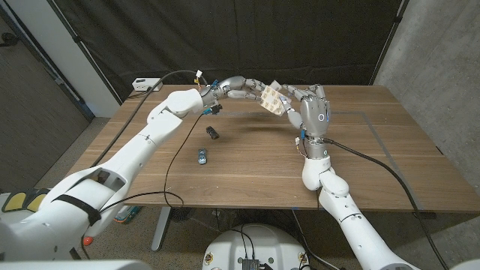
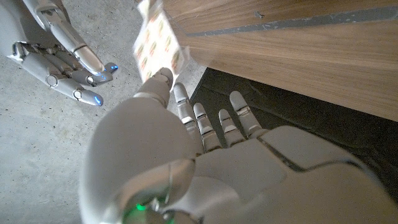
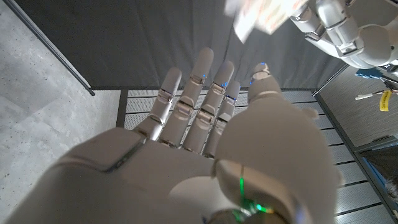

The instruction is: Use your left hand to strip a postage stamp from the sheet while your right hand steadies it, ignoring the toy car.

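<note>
A stamp sheet (image 1: 270,99) hangs in the air over the table's far side, tilted, between my two hands. My left hand (image 1: 234,87) reaches in from the left and holds the sheet by its edge. In the left wrist view the thumb tip (image 2: 163,77) touches the stamp sheet (image 2: 155,42) while the other fingers lie straight. My right hand (image 1: 311,106) stands raised just right of the sheet with its fingers spread. The right hand (image 2: 65,53) shows a gap to the sheet. In the right wrist view the stamp sheet (image 3: 261,14) sits beyond my right hand's fingertips (image 3: 205,59), with the left hand (image 3: 342,31) on it.
A small blue toy car (image 1: 202,155) lies on the wooden table (image 1: 247,176) left of centre, and a small black object (image 1: 212,133) lies just behind it. A white box (image 1: 142,84) with a cable sits at the back left corner. Dark curtains hang behind the table.
</note>
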Controlling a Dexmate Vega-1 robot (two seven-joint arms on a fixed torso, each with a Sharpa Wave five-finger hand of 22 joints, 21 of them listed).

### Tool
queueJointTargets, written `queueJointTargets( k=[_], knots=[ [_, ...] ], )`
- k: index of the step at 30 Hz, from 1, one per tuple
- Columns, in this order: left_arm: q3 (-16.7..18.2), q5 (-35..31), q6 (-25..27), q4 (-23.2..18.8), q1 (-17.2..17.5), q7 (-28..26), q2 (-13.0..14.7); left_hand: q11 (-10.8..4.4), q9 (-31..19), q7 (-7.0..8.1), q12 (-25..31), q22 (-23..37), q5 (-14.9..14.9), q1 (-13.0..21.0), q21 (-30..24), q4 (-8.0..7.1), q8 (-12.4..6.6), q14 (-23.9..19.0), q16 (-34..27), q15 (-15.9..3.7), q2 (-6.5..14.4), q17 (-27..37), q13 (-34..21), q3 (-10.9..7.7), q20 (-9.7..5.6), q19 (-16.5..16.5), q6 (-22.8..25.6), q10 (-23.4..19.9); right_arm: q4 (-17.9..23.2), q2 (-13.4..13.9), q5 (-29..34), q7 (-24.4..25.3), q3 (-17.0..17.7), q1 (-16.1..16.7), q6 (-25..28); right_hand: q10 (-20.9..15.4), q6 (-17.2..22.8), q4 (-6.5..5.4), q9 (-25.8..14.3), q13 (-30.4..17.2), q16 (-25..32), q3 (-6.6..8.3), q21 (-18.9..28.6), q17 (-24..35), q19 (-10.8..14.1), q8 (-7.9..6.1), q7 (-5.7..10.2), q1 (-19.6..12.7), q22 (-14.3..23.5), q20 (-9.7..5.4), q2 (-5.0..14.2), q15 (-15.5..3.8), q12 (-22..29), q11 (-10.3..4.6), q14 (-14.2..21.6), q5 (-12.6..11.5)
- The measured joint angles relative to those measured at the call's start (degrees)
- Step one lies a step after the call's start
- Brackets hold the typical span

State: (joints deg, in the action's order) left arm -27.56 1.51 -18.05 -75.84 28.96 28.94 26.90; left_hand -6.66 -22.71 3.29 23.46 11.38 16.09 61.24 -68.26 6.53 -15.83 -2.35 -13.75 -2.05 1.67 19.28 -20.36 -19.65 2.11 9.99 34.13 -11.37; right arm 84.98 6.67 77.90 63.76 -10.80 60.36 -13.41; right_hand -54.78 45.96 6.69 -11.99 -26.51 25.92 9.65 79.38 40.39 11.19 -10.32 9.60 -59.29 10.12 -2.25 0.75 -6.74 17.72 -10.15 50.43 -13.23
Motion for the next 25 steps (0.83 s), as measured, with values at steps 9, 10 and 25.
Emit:
queueJointTargets(
  k=[9, 10, 25],
  knots=[
    [0.81, -0.13, 0.35, -3.28, 2.37, -1.67, 2.47, 1.33, 0.63, -0.84, -1.81, 0.0, -3.23, -1.96, 0.0, -0.51, 3.91, 1.89, 0.23, 1.27, -0.12, 0.01, -0.27, 1.01, 1.34, -0.11, -10.45, 3.72, 2.0, 0.85, -1.71, -1.13, -2.41, 1.14, 4.81, 1.31, -1.68, -0.24, 0.01, 1.05, -2.16, 0.24, -0.66, -1.81, -0.12, 0.0, -0.07, 0.96, 0.0, -0.08, -0.41, 0.42, -1.41, 0.31, -0.78, -0.12],
    [0.82, -0.15, 0.37, -3.3, 2.39, -1.88, 2.49, 1.44, 0.67, -0.84, -2.03, 0.0, -3.23, -2.05, 0.0, -0.51, 4.08, 2.07, 0.23, 1.45, -0.03, 0.01, -0.27, 1.01, 1.46, 0.0, -10.91, 4.23, 2.25, 0.97, -1.72, -1.13, -2.77, 1.28, 4.85, 1.3, -1.67, -0.24, 0.01, 1.05, -2.22, 0.24, -0.66, -1.91, -0.32, 0.0, -0.07, 1.22, 0.0, 0.12, -0.14, 0.42, -1.41, 0.31, -0.78, -0.12],
    [4.56, 1.72, -0.81, -8.6, 9.73, -5.51, 8.41, 2.19, 1.19, -0.9, -2.83, 0.0, -4.12, -3.32, 0.0, -1.13, 4.08, 3.6, 0.66, 1.77, 1.25, 0.22, -0.31, 1.34, 2.04, -0.01, -11.59, 5.82, 6.64, 0.86, -4.73, -1.22, -7.84, 4.39, 12.8, 2.13, -1.88, -1.19, 0.28, 1.55, -3.29, 0.24, -1.51, -2.71, -0.72, -0.29, -0.29, 3.31, 0.01, -0.11, 0.43, 0.52, -2.29, 0.53, -1.28, -0.12]
  ],
)
